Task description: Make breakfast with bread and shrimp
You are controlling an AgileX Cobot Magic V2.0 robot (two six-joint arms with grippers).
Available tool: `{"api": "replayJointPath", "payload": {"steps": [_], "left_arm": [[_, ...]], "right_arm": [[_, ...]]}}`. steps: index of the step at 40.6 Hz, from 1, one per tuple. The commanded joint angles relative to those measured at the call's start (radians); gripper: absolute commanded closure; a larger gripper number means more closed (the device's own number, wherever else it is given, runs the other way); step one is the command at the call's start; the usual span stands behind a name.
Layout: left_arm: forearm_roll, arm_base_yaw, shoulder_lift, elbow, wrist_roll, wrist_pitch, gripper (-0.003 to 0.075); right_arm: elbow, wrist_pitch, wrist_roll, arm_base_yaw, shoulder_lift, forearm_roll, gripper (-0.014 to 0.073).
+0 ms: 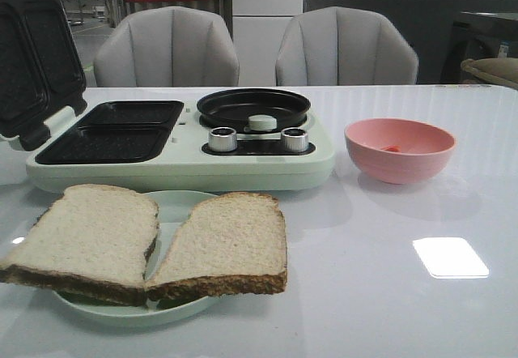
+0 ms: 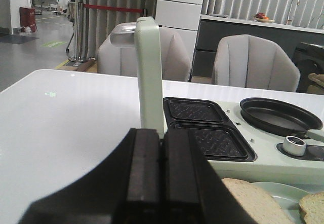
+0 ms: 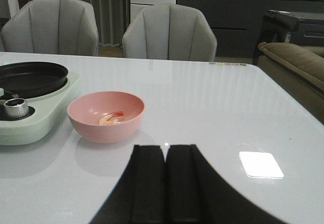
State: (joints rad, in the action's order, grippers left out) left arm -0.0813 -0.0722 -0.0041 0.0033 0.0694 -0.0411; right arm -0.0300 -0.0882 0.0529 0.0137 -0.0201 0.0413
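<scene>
Nothing is in hand at this moment: both arms hang back from the counter (image 1: 388, 293) and the task looks to be at its very first step.

Farthest left, the breakfast machine (image 1: 182, 143) stands with its lid (image 1: 36, 58) swung up at about 10 o'clock from the plate, leaving two dark grill wells (image 1: 109, 131) bare. The left pincer (image 2: 162, 178) shows only in its own wrist view — its two dark fingers pressed flat together, holding nothing, aimed toward the lid's edge and the grill wells.

In the front view's foreground the pale green plate (image 1: 174, 204) carries the bread (image 1: 154, 240): two slices side by side, overhanging the rim, their inner corners touching. They lie at 6 o'clock from the grill wells, just beside the machine's front wall.

At 3 o'clock from the machine's round pan (image 1: 253, 107) sits the pink bowl (image 1: 399, 149), apart from the machine. The shrimp (image 3: 112, 117) lies in its bottom, small and orange-white. The right pincer (image 3: 164, 183) is likewise closed and empty, pointing level over the open table to the right of the bowl.

The likely opening move is bread into a grill well. That calls for the left pincer to part its fingers, come down on a slice's overhanging edge and lift it without folding the soft crumb — then carry it toward 12 o'clock. The shrimp, being tiny and low in a curved bowl, will need a fine, steep approach.
</scene>
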Motion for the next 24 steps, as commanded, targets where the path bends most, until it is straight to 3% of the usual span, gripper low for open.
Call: {"api": "replayJointPath", "payload": {"steps": [1,10,17,20,24], "left_arm": [[-0.005,0.003,-0.025,0.031,0.000,0.080,0.0661],[-0.005,0.003,-0.025,0.031,0.000,0.102,0.0661],[0.010,0.003,-0.025,0.031,0.000,0.252,0.0661],[0.044,0.003,-0.023,0.011,0.000,0.300,0.0661],[0.139,0.003,-0.011,-0.068,0.000,0.267,0.0661]], "right_arm": [[0.003,0.088,-0.002,-0.005,-0.009,0.003,0.0617],[0.003,0.088,-0.002,-0.005,-0.009,0.003,0.0617],[0.003,0.088,-0.002,-0.005,-0.009,0.003,0.0617],[0.003,0.088,-0.002,-0.005,-0.009,0.003,0.0617],[0.003,0.088,-0.002,-0.005,-0.009,0.003,0.0617]]}}
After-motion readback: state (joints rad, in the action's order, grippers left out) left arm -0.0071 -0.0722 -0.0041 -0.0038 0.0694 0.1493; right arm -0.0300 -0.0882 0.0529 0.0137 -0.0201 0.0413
